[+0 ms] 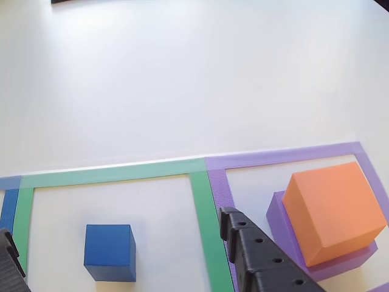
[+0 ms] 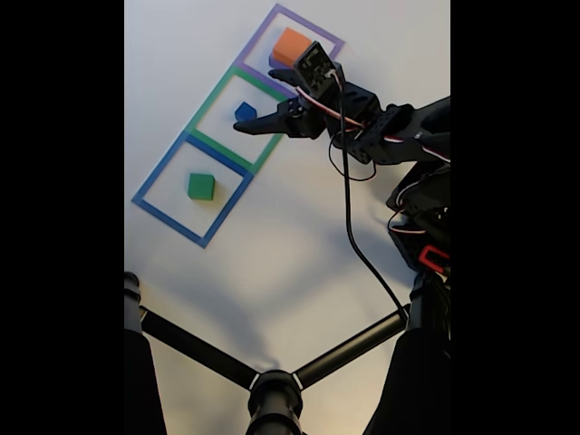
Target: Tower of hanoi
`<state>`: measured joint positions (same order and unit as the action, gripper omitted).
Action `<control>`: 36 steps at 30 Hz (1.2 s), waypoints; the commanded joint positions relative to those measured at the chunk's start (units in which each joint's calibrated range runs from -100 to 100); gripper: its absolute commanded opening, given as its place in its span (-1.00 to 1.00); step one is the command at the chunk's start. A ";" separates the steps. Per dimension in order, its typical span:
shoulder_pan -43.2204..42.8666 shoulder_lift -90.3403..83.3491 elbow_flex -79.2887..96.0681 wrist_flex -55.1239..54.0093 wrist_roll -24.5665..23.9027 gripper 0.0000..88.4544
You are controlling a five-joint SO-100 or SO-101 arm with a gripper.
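The small blue cube (image 1: 110, 252) (image 2: 245, 111) sits inside the green tape square. An orange block (image 1: 334, 210) (image 2: 290, 45) rests on the purple slab (image 1: 278, 220) (image 2: 273, 62) within the purple tape square. The green cube (image 2: 201, 186) stands alone in the blue tape square. My gripper (image 1: 115, 224) (image 2: 257, 100) is open wide and hangs over the green tape square. One black finger (image 1: 261, 261) is to the right of the blue cube, near the purple slab; the other finger (image 1: 7, 255) is to its left. The blue cube is between them.
Three tape squares lie in a row: purple (image 2: 304, 23), green (image 2: 204, 104) and blue (image 2: 163, 213). White table stretches beyond them. A black tripod (image 2: 272, 390) and the arm's cable (image 2: 349, 227) show in the fixed view.
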<state>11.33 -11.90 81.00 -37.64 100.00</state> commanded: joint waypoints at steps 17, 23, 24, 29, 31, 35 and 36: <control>-3.90 21.67 -3.99 -22.70 0.00 -0.07; -4.74 25.76 -5.71 -24.56 0.00 -0.08; -4.74 26.40 -6.08 -24.89 0.00 -0.09; -4.89 28.08 -7.44 -24.97 0.00 -0.11; -5.04 28.56 -7.89 -25.05 0.00 -0.12; -5.42 29.44 -8.26 -25.05 0.00 -0.15; -5.58 29.44 -8.26 -25.05 0.00 -0.16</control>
<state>6.94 18.28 74.03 -61.16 100.00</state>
